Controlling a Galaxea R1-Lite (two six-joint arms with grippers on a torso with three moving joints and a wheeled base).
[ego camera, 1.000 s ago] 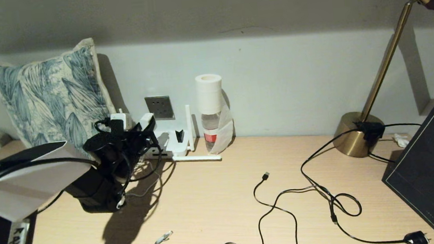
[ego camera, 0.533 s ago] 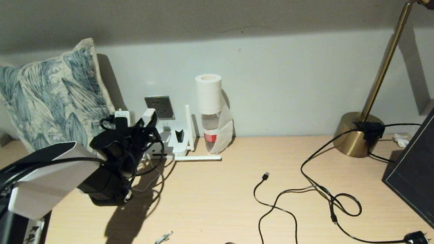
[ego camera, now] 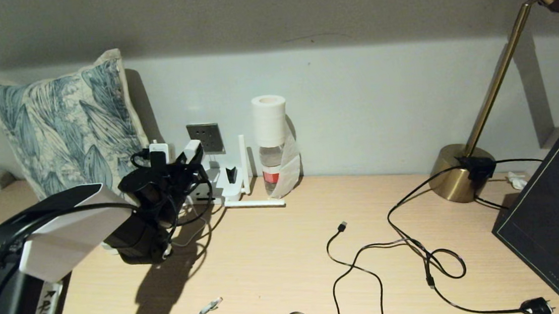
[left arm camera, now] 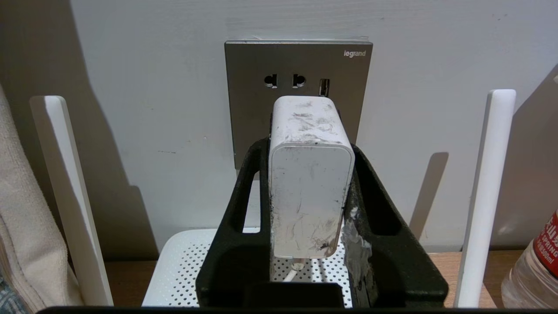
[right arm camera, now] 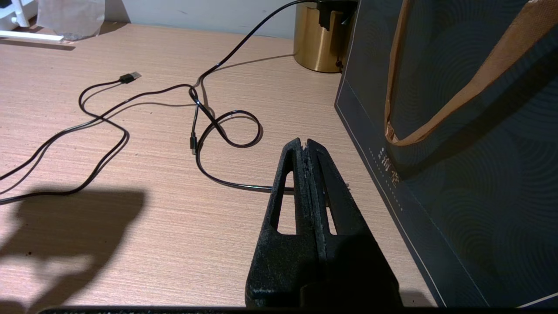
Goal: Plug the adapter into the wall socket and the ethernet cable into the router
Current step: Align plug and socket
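Note:
My left gripper (left arm camera: 309,146) is shut on the white adapter (left arm camera: 310,183), whose thin white cord hangs from its rear. The adapter's far end sits right at the lower part of the grey wall socket (left arm camera: 248,96), below its two round slots; its pins are hidden. In the head view the adapter (ego camera: 191,150) is just left of the wall socket (ego camera: 205,137). The white router (left arm camera: 183,266) lies under the gripper, by the wall. The ethernet cable's clear connector (ego camera: 211,303) lies on the table near the front. My right gripper (right arm camera: 304,144) is shut and empty.
A patterned pillow (ego camera: 64,125) leans on the wall left of the socket. A bottle topped by a paper roll (ego camera: 272,147) stands right of the router. A black USB cable (ego camera: 342,226), a mains plug (ego camera: 534,305), a brass lamp base (ego camera: 458,171) and a dark bag (ego camera: 557,213) are at the right.
My left arm has carried the adapter forward and a little right, closer to the wall socket; most of that motion came early. The right arm is still.

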